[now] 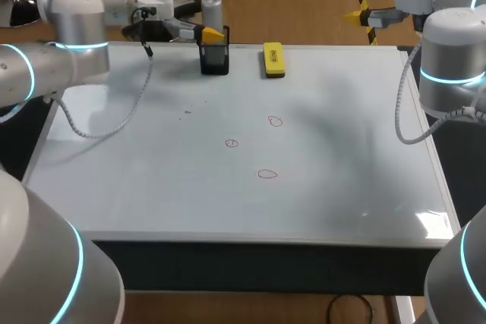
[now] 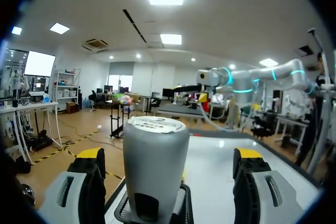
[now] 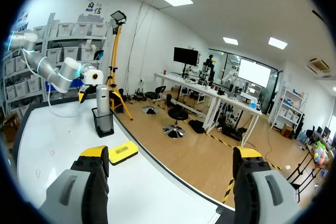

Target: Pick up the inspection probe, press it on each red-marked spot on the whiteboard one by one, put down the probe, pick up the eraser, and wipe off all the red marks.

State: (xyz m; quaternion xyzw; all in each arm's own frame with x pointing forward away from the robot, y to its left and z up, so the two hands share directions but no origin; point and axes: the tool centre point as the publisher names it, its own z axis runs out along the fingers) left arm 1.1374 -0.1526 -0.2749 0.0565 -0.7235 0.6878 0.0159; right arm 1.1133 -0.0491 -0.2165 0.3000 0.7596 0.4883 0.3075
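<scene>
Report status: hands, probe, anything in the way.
Left hand open, straddling inspection probe standing in holder. Right hand open, empty, near whiteboard's far right corner. Eraser beside holder; nothing between holder and red marks.

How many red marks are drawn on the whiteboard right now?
3. The first red mark is nearest the yellow eraser, the second red mark lies left of it and nearer the front edge, the third red mark is nearest the front edge. None seems hidden.

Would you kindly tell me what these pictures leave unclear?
- Head view: the lower end of the probe, hidden inside its black holder.
- Left wrist view: the red marks do not show at all.
- Right wrist view: the red marks, too small to tell their shape.
</scene>
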